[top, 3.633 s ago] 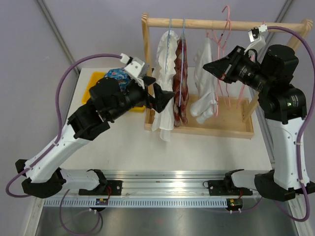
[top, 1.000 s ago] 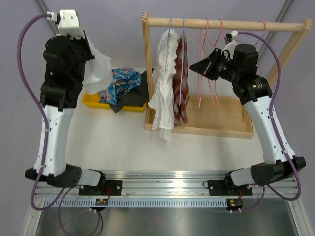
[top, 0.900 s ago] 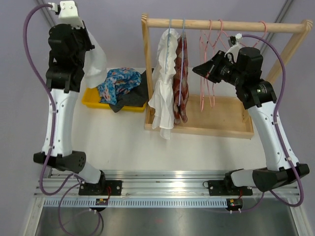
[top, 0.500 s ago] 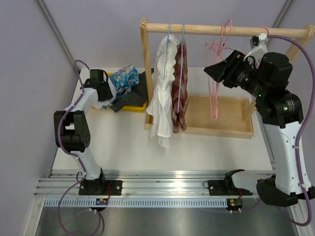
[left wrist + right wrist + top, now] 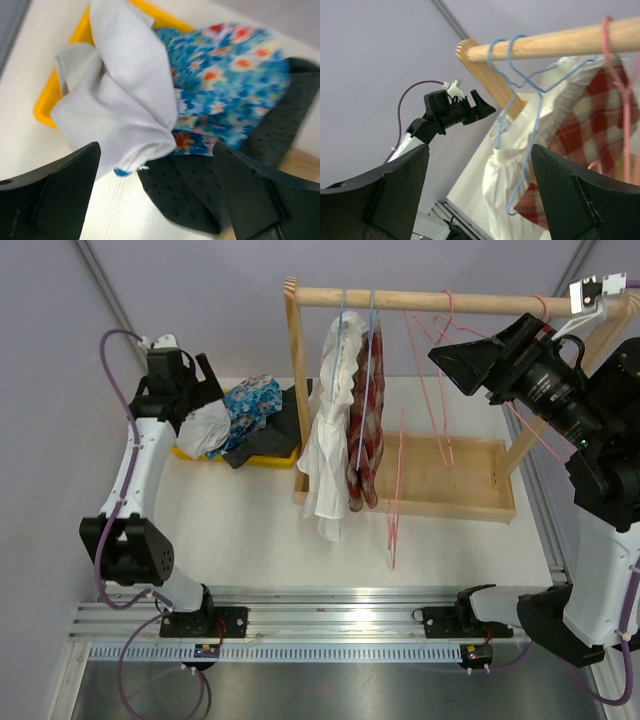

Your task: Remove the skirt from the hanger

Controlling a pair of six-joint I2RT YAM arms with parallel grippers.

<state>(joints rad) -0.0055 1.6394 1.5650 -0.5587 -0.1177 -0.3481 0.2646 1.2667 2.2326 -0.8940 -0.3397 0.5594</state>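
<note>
The white skirt (image 5: 205, 428) lies crumpled on the clothes pile in the yellow bin (image 5: 180, 450), off any hanger. In the left wrist view the skirt (image 5: 125, 95) rests below my open left gripper (image 5: 155, 200), and nothing is between the fingers. My left gripper (image 5: 208, 398) hovers just above it. Empty pink hangers (image 5: 397, 480) hang from the wooden rail (image 5: 420, 302), one of them swung out and blurred. High by the rail's right part, my right gripper (image 5: 455, 358) is open and empty. In the right wrist view, the right gripper (image 5: 480, 200) faces the blue hangers (image 5: 520, 65).
A white garment (image 5: 325, 440) and a red plaid garment (image 5: 365, 430) hang on blue hangers at the rack's left end. A blue floral cloth (image 5: 250, 400) and a black cloth (image 5: 262, 443) fill the bin. The rack's wooden base tray (image 5: 470, 502) sits under the hangers.
Both grippers have opened. The left one has let go of the white skirt, which now lies on the bin pile. The right arm has drawn up and right, and a pink hanger swings.
</note>
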